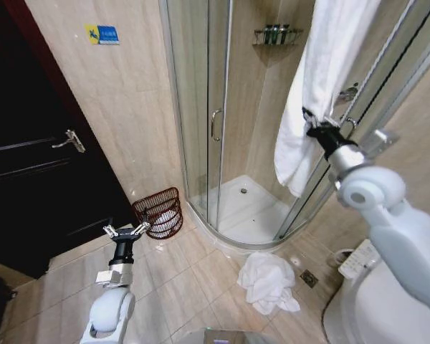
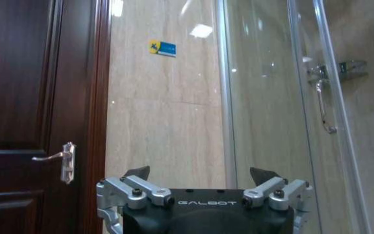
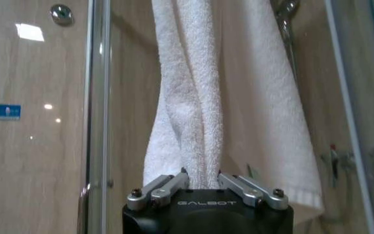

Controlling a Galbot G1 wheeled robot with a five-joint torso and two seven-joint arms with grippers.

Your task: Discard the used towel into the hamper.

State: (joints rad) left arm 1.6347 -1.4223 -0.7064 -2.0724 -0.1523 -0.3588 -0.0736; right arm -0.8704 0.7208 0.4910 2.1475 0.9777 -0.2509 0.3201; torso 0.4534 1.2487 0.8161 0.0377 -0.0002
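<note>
The hanging towel (image 1: pixel 322 79) is plain white with a nubby terry texture, same white as the crumpled towel (image 1: pixel 267 281) on the glossy beige floor tiles (image 1: pixel 179 287). The hamper (image 1: pixel 160 212) is a dark reddish-brown open weave, the door (image 1: pixel 29 143) is deep brown wood, and the beige marble-look wall (image 1: pixel 122 100) has a small blue and yellow sticker (image 1: pixel 102 34). Both end effectors are black with silver metal fingers (image 3: pixel 164 187).

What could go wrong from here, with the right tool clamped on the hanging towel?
1. The right tool pinches only a fold of the hanging towel; it may slip out when pulled.
2. The hamper sits across the floor by the door, so a long, trailing carry could miss it.
3. The crumpled towel on the floor could catch the base.
The left tool hangs open near the hamper.
</note>
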